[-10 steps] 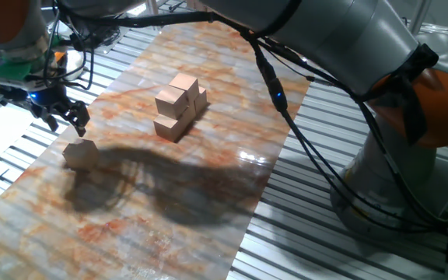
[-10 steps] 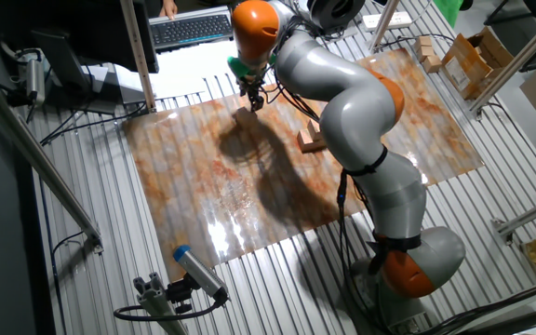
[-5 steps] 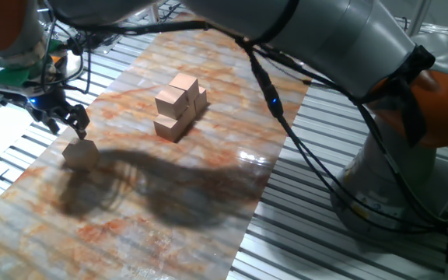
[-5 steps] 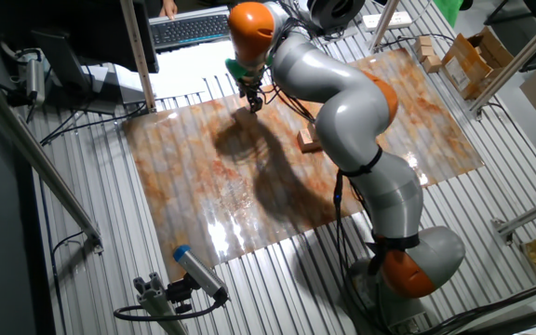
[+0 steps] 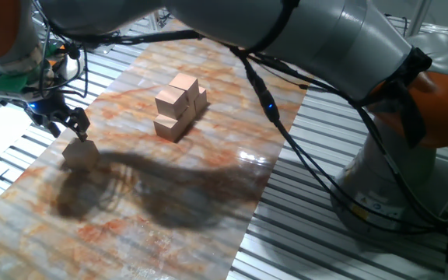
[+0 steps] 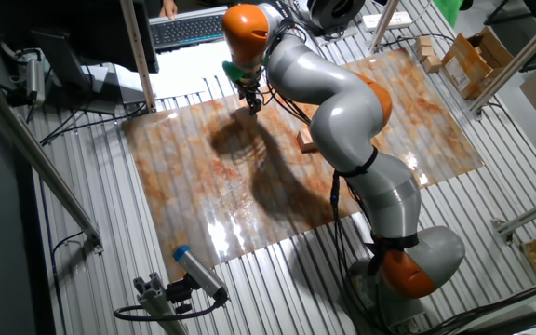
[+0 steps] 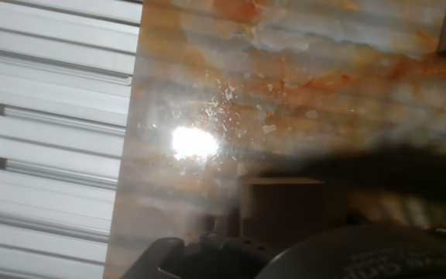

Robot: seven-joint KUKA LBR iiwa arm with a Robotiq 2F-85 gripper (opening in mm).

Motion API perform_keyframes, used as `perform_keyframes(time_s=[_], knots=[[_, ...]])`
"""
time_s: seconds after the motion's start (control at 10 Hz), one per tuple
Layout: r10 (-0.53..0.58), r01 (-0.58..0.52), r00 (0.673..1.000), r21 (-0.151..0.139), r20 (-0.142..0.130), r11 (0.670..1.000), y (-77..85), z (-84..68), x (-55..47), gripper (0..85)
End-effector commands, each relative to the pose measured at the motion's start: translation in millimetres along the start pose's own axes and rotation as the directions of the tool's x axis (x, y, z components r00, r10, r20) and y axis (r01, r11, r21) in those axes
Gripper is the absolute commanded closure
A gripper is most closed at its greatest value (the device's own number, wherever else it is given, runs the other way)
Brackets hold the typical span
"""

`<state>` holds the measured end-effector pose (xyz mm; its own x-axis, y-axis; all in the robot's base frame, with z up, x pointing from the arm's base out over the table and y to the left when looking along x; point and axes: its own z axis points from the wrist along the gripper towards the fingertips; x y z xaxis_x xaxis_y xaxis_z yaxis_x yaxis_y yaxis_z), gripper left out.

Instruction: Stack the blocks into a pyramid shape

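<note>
Gripper (image 5: 67,124) just above lone block (image 5: 80,154) near board's left edge; fingers look parted, holding nothing, tips abt level w/ block's top. Hand view: block (image 7: 281,208) right below cam, in shadow. Partial pyramid (image 5: 180,106) of blocks well apart, mid marbled board (image 5: 208,202). Keyboard (image 6: 192,28) beyond table's far side.
</note>
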<state>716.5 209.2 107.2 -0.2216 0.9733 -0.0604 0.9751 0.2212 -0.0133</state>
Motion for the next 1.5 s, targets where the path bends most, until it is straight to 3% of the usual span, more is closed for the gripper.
perform_keyframes(time_s=[0.0,0.4,0.7,1.4], knots=[[-0.001,0.001,1.000,0.002,0.001,1.000,-0.3,1.1,0.1,17.0],[-0.003,0.003,1.000,0.024,0.024,1.000,-2.3,7.5,2.4,17.0],[-0.014,0.013,1.000,0.024,0.025,1.000,-3.8,12.7,-1.3,17.0],[0.006,-0.007,1.000,0.028,0.024,1.000,-4.5,21.1,0.6,17.0]])
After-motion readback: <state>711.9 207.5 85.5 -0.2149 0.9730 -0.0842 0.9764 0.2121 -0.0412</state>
